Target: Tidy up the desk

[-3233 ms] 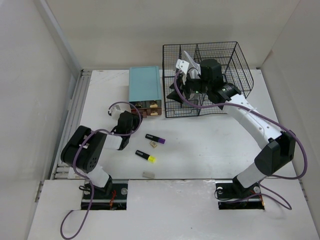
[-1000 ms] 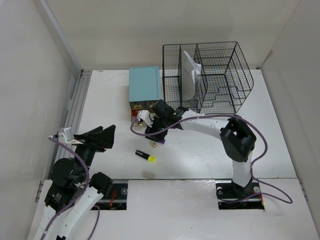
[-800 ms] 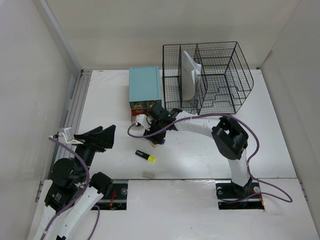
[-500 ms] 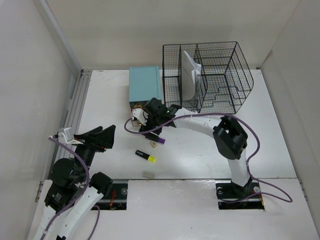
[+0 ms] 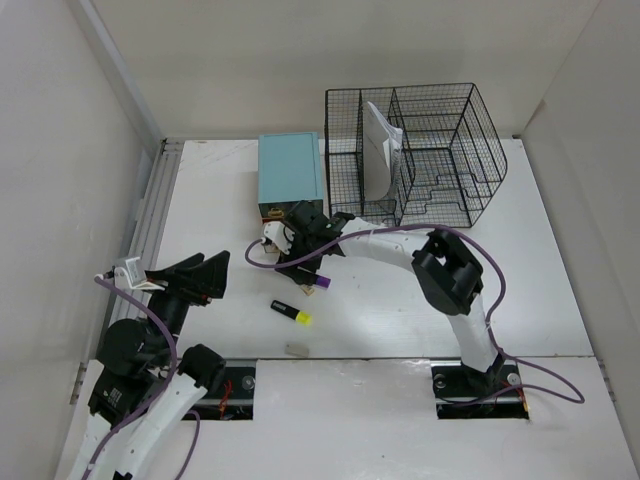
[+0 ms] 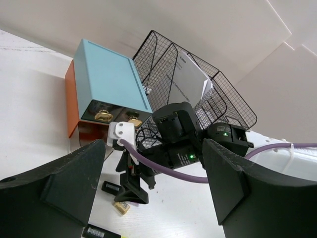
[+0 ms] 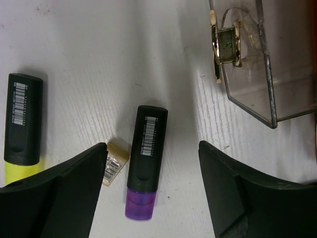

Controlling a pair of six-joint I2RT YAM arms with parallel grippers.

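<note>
The desk is a white tabletop with a metal rail along its left edge. My right gripper hangs open just above a purple highlighter with a black barcoded body, which lies between its fingers untouched. A small tan eraser lies against the highlighter's left side. A yellow highlighter lies nearer the front. My left gripper is open and empty, raised off the near-left corner, looking at the right gripper.
A teal drawer box stands behind the highlighters, its clear drawer with a gold handle close to my right fingers. A black wire rack holding a paper stands at the back. A small grey block lies near the front edge.
My right arm came down from the rack to the purple highlighter and its jaws widened. The left arm drew back off the desk earlier and has since held still.
</note>
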